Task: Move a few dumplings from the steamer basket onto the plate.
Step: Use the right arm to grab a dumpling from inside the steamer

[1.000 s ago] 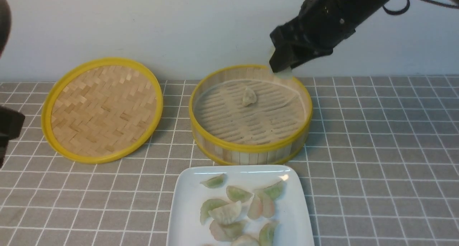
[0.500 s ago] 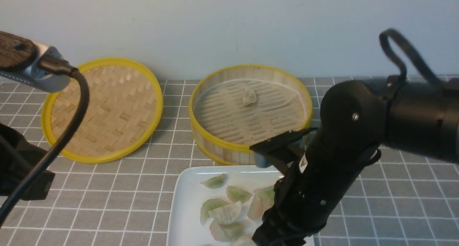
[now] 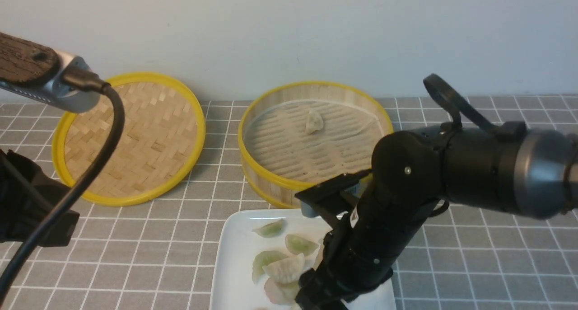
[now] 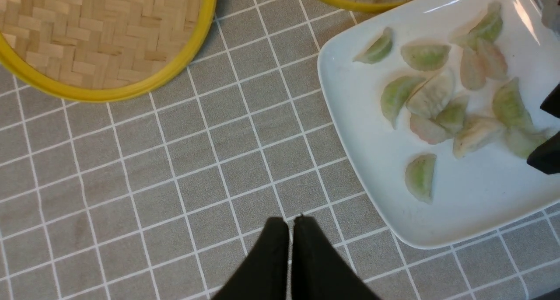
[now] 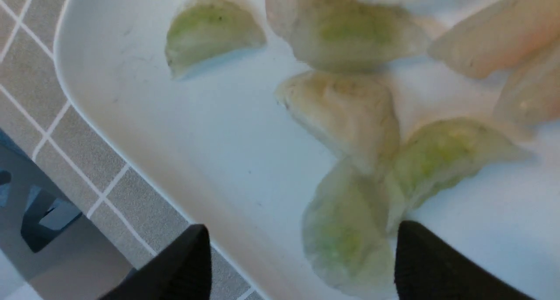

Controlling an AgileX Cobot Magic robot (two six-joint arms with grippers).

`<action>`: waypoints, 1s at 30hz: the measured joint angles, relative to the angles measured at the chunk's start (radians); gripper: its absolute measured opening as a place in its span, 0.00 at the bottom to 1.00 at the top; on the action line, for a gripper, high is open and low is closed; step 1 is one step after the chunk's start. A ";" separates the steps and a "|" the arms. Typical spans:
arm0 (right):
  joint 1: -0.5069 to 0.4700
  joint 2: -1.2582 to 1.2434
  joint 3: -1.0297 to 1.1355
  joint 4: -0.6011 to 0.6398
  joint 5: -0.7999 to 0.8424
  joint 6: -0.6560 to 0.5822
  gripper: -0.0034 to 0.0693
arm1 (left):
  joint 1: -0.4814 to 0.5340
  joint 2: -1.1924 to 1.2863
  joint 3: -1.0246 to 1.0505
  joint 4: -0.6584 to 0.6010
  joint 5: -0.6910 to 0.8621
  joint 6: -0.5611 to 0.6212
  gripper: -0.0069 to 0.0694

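Black fingers of the right tool are standing wide apart over the white plate, straddling a pale green dumpling lying beside the other dumplings at lower centre of the front view. The left tool is hanging pressed together above the grey checked table, well away from the plate. One whitish dumpling is sitting alone in the steamer basket at centre, a woven lid lying at left.
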 joint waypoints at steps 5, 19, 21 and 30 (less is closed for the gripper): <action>-0.036 0.017 -0.196 -0.146 0.019 0.075 0.77 | 0.000 0.000 0.000 0.002 0.000 0.000 0.08; -0.279 0.545 -1.064 -0.240 0.167 0.010 0.73 | 0.000 0.000 0.000 0.002 0.024 0.000 0.08; -0.281 0.609 -1.131 -0.238 0.175 0.002 0.73 | 0.000 0.000 0.000 0.002 0.024 -0.004 0.08; -0.282 0.866 -1.381 -0.238 0.185 -0.037 0.73 | 0.000 0.000 0.000 0.002 0.024 -0.018 0.08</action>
